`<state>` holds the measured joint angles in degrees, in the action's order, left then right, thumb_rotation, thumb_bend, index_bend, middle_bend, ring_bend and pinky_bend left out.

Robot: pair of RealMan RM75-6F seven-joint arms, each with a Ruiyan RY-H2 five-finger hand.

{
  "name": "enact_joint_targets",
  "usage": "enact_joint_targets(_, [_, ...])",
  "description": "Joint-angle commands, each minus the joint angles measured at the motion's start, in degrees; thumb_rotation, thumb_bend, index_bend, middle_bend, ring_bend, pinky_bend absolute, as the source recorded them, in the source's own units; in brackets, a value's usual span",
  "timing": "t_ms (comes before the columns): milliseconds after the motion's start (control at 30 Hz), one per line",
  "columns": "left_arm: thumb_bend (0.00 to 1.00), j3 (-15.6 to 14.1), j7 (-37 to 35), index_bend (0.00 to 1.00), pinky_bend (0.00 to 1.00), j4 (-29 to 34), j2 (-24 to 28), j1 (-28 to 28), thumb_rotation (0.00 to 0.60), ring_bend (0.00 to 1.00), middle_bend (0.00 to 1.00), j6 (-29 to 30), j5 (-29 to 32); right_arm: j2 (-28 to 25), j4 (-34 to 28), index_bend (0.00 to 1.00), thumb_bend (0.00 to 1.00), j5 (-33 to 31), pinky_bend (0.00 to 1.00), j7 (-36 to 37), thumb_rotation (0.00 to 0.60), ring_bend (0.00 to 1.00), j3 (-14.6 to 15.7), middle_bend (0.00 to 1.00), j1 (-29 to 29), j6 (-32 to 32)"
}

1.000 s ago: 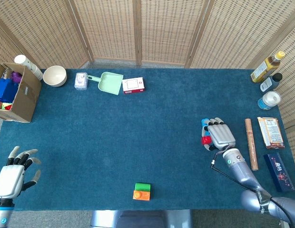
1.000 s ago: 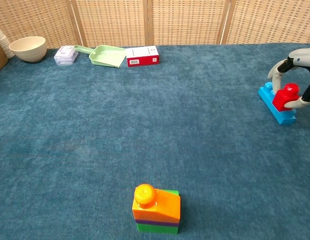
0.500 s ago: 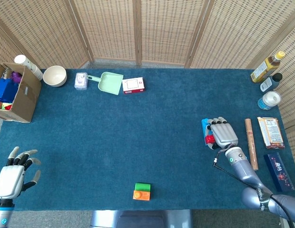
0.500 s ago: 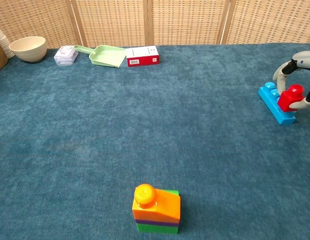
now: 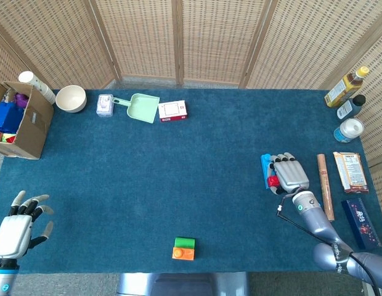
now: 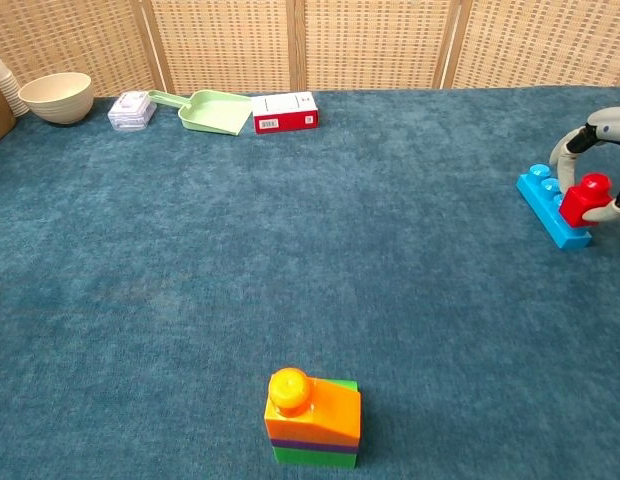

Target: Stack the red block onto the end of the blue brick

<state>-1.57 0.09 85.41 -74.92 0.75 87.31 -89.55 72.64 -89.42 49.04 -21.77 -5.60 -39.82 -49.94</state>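
At the right edge of the frame, the right hand (image 6: 602,160) pinches the red block (image 6: 586,197) over the near end of the blue brick (image 6: 546,205). Lower left, the left hand (image 5: 18,225) hovers spread. The block looks light, rigid and slick; grip its flat sides.

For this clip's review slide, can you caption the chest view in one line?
Right hand holds the red block over the near end of the blue brick; a stacked orange-and-green block sits in the foreground.

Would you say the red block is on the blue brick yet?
Not yet: red block is just over blue brick's near end, right hand gripping it.
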Motion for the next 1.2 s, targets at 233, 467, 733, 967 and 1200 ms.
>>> enact_joint_targets(233, [0.47,-0.15,-0.76,0.45,0.03,0.17,0.19,-0.07,0.600,0.23,0.25,0.14,-0.22,0.49,0.91,0.61,0.28,-0.11,0.12,0.26,0.600,0.14,-0.11,0.20,-0.19,0.07])
enact_joint_targets(467, [0.47,-0.15,-0.87,0.45,0.03,0.08,0.13,-0.02,0.600,0.23,0.25,-0.03,-0.13,0.86,1.69,0.61,0.28,-0.55,0.12,0.24,0.600,0.14,0.05,0.20,-0.18,0.18])
enact_joint_targets(733, [0.47,-0.09,-1.00,0.45,0.03,0.07,0.19,-0.05,0.600,0.23,0.25,0.14,-0.18,1.00,2.14,0.61,0.28,-0.51,0.12,0.66,0.600,0.14,0.19,0.20,0.13,0.08])
enact_joint_targets(967, [0.47,-0.18,-0.92,0.45,0.03,0.12,0.07,-0.04,0.600,0.23,0.25,0.11,-0.30,1.01,2.43,0.61,0.28,-0.52,0.12,0.93,0.600,0.14,0.30,0.20,0.34,0.19])
enact_joint_targets(1200, [0.47,-0.12,-0.85,0.45,0.03,0.21,0.25,-0.07,0.600,0.23,0.25,0.30,-0.34,1.40,2.89,0.61,0.28,-0.24,0.12,1.52,0.600,0.14,0.46,0.20,0.75,0.14])
